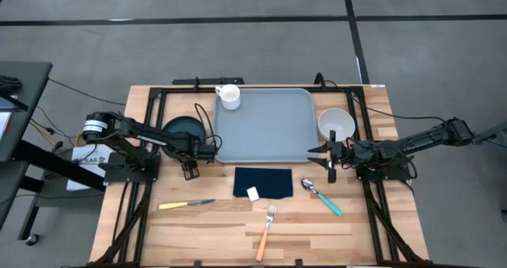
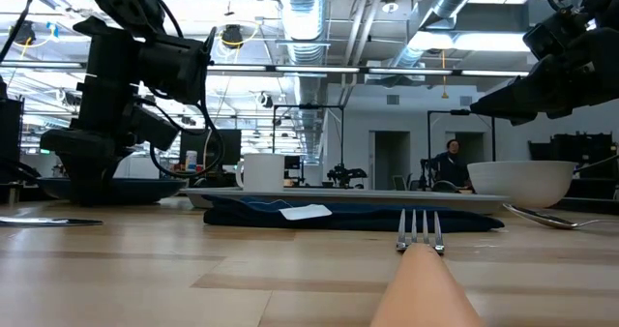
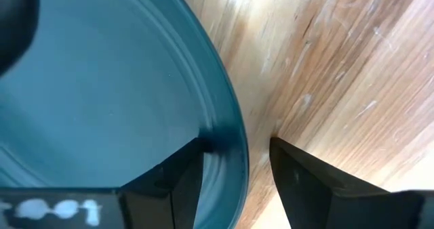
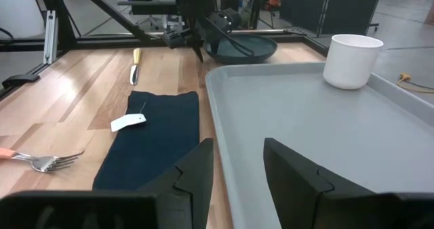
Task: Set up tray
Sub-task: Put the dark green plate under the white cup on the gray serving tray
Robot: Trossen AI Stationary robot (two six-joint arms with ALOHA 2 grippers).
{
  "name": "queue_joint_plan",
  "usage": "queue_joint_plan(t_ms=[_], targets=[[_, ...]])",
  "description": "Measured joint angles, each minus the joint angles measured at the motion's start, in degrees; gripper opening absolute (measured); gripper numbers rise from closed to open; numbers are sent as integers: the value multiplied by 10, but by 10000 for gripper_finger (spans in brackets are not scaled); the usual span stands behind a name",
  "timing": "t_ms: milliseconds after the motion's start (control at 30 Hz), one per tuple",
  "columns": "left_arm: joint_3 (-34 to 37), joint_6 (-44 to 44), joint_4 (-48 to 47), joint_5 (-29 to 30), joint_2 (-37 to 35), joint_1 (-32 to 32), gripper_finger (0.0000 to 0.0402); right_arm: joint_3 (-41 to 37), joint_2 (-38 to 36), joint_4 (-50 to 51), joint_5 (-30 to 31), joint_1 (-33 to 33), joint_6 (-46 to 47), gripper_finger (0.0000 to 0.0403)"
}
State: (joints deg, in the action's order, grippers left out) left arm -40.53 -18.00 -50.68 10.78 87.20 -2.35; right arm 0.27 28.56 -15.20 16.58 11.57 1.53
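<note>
We see the tray (image 1: 265, 125) lying flat at the desk's far middle. The right gripper (image 4: 237, 162) hovers above its near right corner, jaws parted, holding nothing. The left gripper (image 3: 234, 162), also parted, straddles the plate (image 3: 102, 93) rim, beside the tray's left edge.

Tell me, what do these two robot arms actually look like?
Both arms are dark, nearly black, built from slim jointed segments with thin black cables running alongside. The left arm has a silver-and-white band at its elbow. Each ends in a tool with two flat, dark, wedge-shaped fingers: the left tool and the right tool look alike.
</note>
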Motion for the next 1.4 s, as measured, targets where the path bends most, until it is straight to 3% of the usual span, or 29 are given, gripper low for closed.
queue_joint_plan(t_ms=[267,733,1000,1400], targets=[[0,0,0,2,0,0,150,0,0,0,0,0,0,122],[-2,2,-10,18,-1,0,34,0,0,0,0,0,0,122],[-11,10,-40,25,0,0,29,0,0,0,0,0,0,122],[-89,-3,-120,52,0,25,10,0,0,0,0,0,0,122]])
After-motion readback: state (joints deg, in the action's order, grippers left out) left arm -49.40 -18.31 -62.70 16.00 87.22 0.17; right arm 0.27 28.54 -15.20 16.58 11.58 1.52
